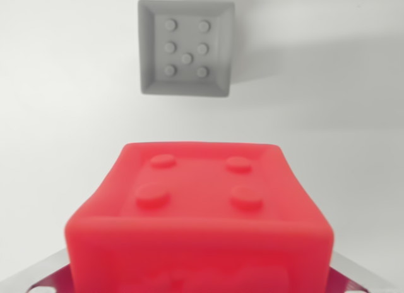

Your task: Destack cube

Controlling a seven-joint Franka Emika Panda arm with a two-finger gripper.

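A red cube [199,211] with four studs on its upper face fills the lower half of the wrist view, blurred from being so close. My gripper [199,283] is shut on it; only slivers of the grey fingers [39,275] show at the two bottom corners, pressed against the cube's sides. A grey cube [186,48] with several studs on its face rests alone on the white surface [328,135], far off near the top of the view, apart from the red cube.
The grey cube throws a soft shadow [284,47] on the white surface towards the wrist view's right. Nothing else is in view.
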